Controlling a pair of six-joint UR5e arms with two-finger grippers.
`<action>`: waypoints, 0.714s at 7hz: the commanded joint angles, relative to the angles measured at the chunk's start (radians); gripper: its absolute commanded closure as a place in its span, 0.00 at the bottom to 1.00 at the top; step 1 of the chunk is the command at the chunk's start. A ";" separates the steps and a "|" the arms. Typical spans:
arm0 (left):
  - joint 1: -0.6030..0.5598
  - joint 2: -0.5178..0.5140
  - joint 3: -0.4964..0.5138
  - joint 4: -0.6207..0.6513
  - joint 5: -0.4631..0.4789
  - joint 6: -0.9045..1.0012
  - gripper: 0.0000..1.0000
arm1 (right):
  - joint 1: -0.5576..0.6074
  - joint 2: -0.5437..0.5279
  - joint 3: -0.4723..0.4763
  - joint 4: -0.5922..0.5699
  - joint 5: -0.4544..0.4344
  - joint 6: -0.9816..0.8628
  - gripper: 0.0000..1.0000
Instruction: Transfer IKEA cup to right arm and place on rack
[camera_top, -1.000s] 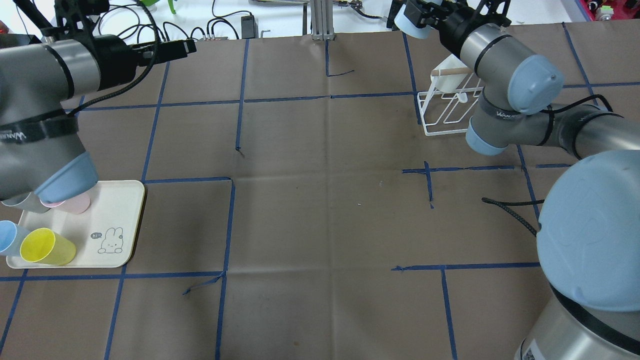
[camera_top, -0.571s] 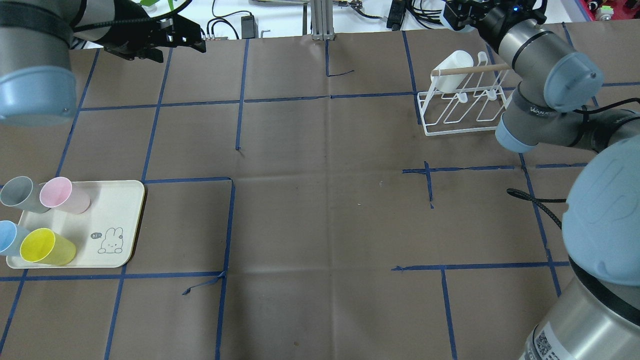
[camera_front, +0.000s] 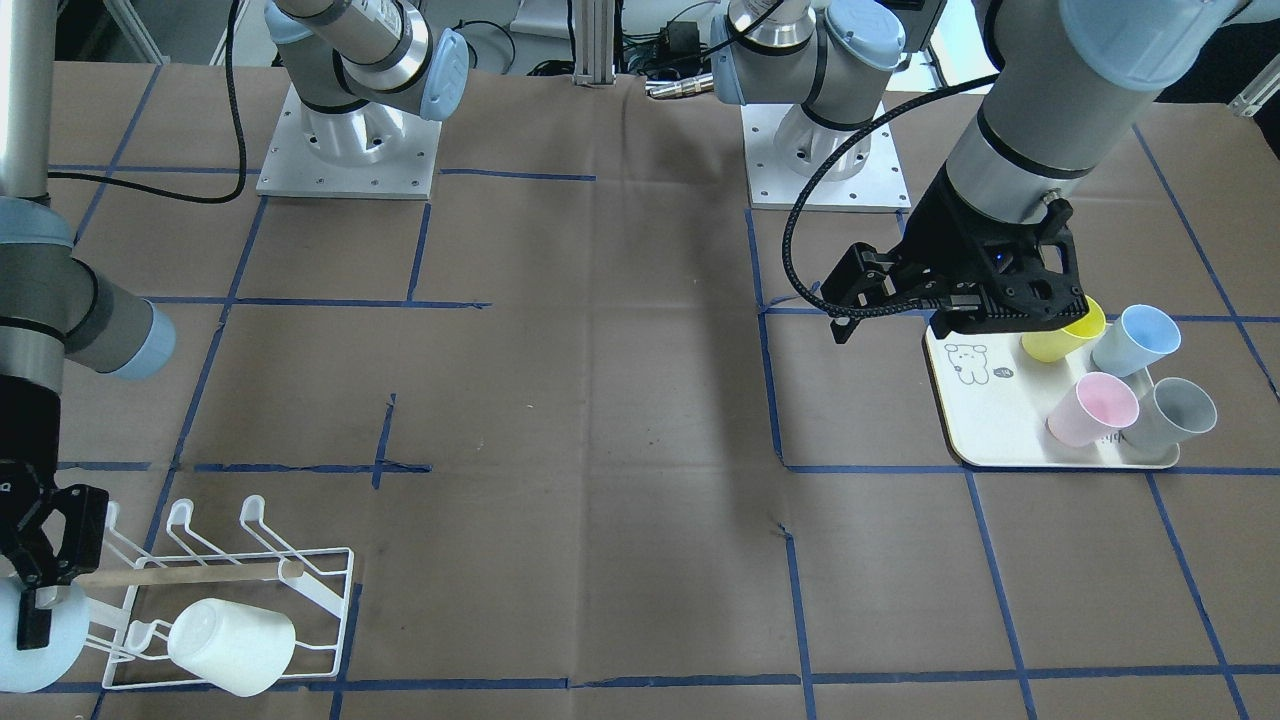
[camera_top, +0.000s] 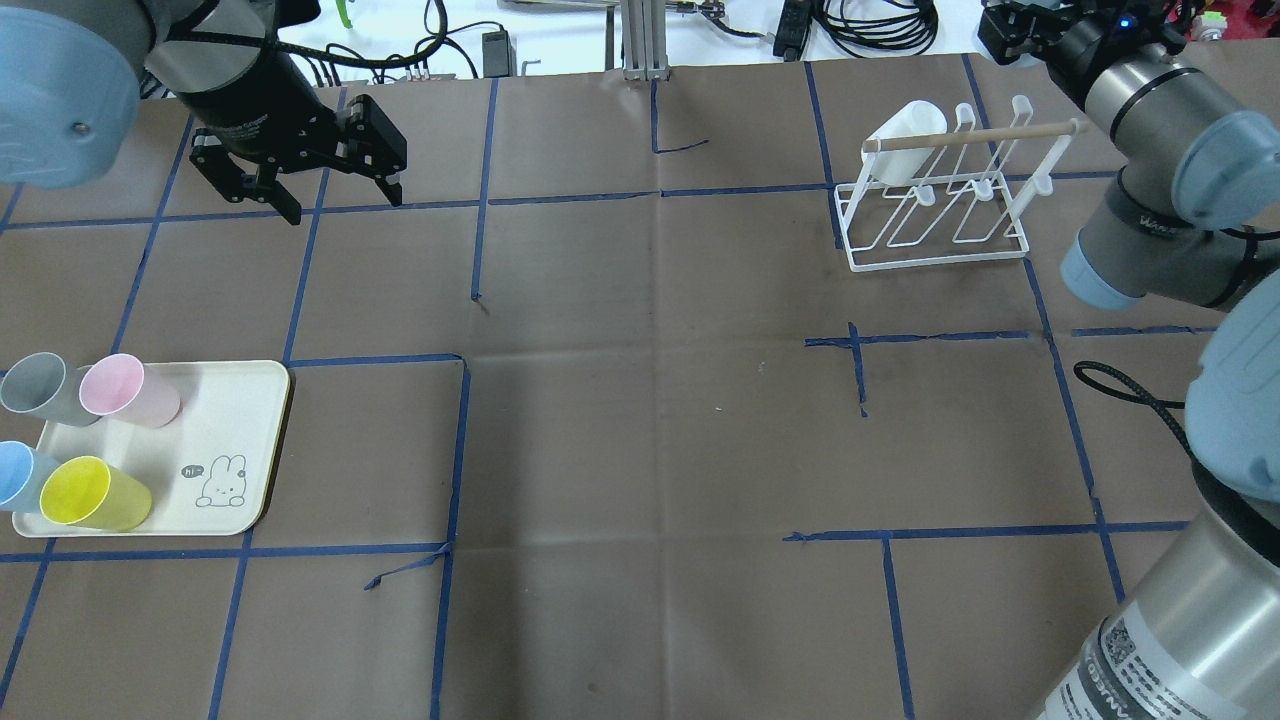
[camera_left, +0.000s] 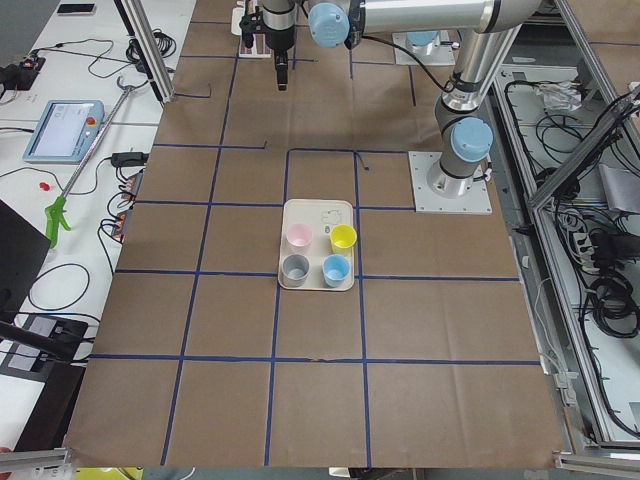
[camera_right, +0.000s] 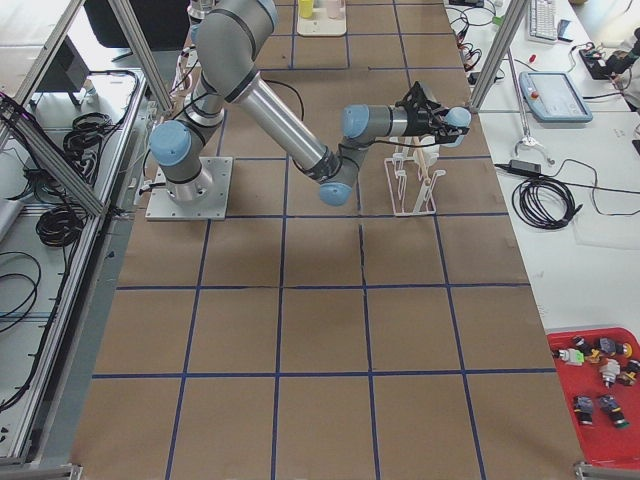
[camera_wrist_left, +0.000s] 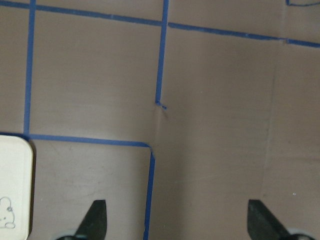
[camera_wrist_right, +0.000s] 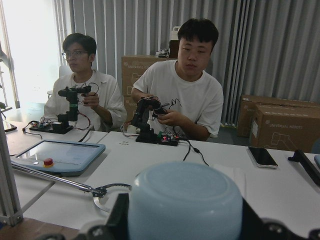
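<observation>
A pale blue IKEA cup (camera_wrist_right: 185, 200) sits bottom-up between the fingers of my right gripper (camera_front: 28, 612), which is shut on it. The gripper hovers past the far end of the white wire rack (camera_top: 935, 235), at the table's far edge. In the front-facing view the blue cup (camera_front: 40, 650) hangs just beside the rack (camera_front: 330, 600). A white cup (camera_top: 905, 130) lies on the rack's prongs under the wooden rod. My left gripper (camera_top: 343, 200) is open and empty, over bare table not far from the cream tray (camera_top: 235, 440).
The tray holds grey (camera_top: 35, 385), pink (camera_top: 125, 390), blue (camera_top: 15, 475) and yellow (camera_top: 90, 492) cups. A braided black cable (camera_top: 1130, 395) loops over the table at the right. Two people sit at a white bench (camera_wrist_right: 300, 190) beyond the far edge.
My left gripper swung from the far edge down over the table with its fingers apart. My right arm drew off to the right, uncovering the rack; the blue cup left the overhead view.
</observation>
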 joint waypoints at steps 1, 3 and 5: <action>-0.009 0.017 -0.006 -0.012 0.010 -0.003 0.00 | -0.038 0.050 -0.006 -0.003 0.048 -0.026 0.63; -0.015 0.033 -0.010 -0.011 0.002 -0.003 0.00 | -0.043 0.082 -0.028 -0.004 0.048 -0.029 0.63; -0.059 0.039 -0.018 -0.001 0.022 -0.003 0.00 | -0.048 0.111 -0.034 -0.004 0.060 -0.029 0.63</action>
